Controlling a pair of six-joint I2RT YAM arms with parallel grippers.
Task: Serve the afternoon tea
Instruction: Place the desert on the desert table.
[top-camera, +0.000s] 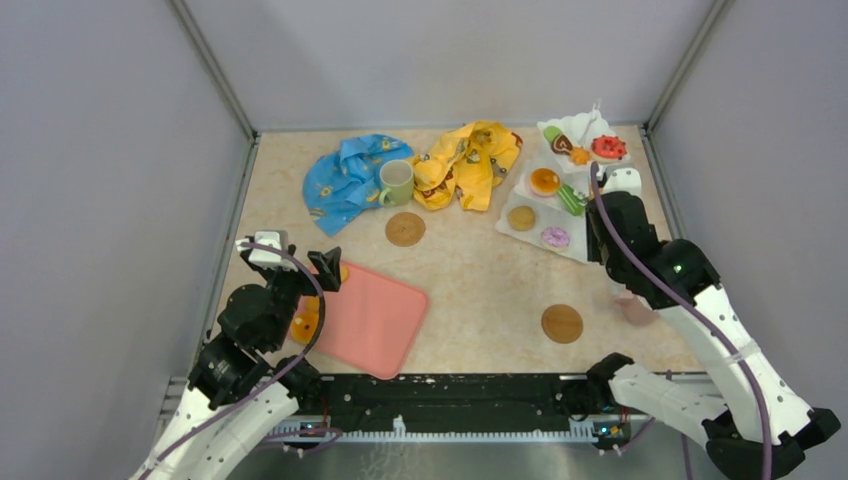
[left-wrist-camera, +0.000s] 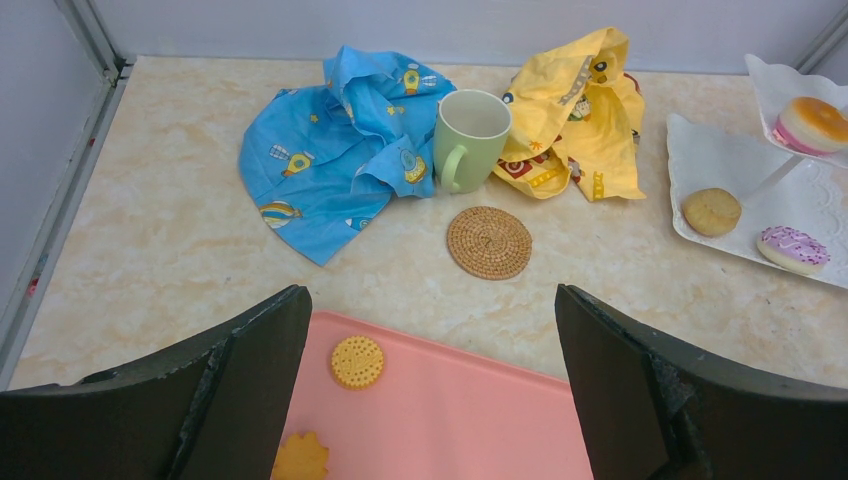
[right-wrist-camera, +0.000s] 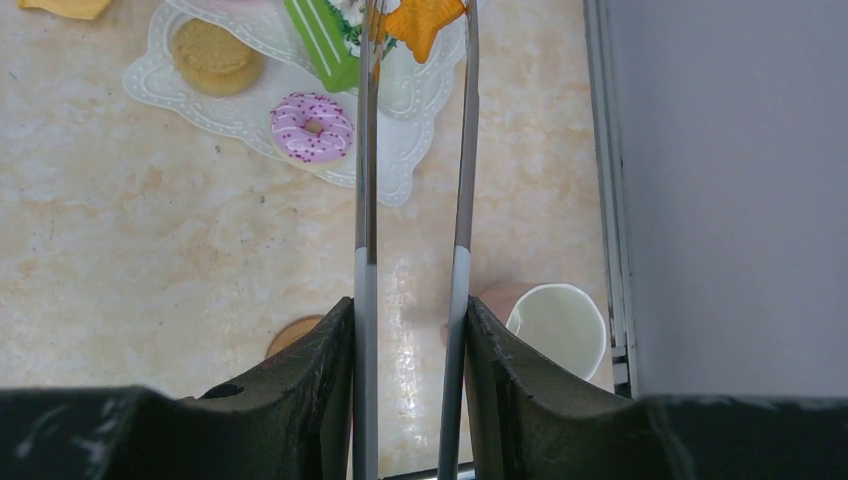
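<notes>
Closest in, the right gripper (right-wrist-camera: 410, 310) clamps a pair of metal tongs (right-wrist-camera: 365, 200) between its dark fingers, jaws drawn narrow around them. The tongs' tips reach an orange star pastry (right-wrist-camera: 420, 20) at the white tiered stand (left-wrist-camera: 715, 155); whether they pinch it cannot be told. A pink donut (right-wrist-camera: 312, 127) and a tan cookie (right-wrist-camera: 212, 55) lie on the bottom tier. The pink mug (right-wrist-camera: 557, 325) stands near the right wall, with a brown coaster (right-wrist-camera: 295, 335) nearby. The left gripper (left-wrist-camera: 432, 300) hangs wide and empty over the pink tray (left-wrist-camera: 470, 420), where a round biscuit (left-wrist-camera: 357, 361) lies. The pale green mug (left-wrist-camera: 470, 135) sits between the blue cloth (left-wrist-camera: 320, 160) and the yellow cloth (left-wrist-camera: 585, 110), with a second coaster (left-wrist-camera: 489, 241) in front of it. Any lettering in the cloths' cartoon prints is too small to read.
</notes>
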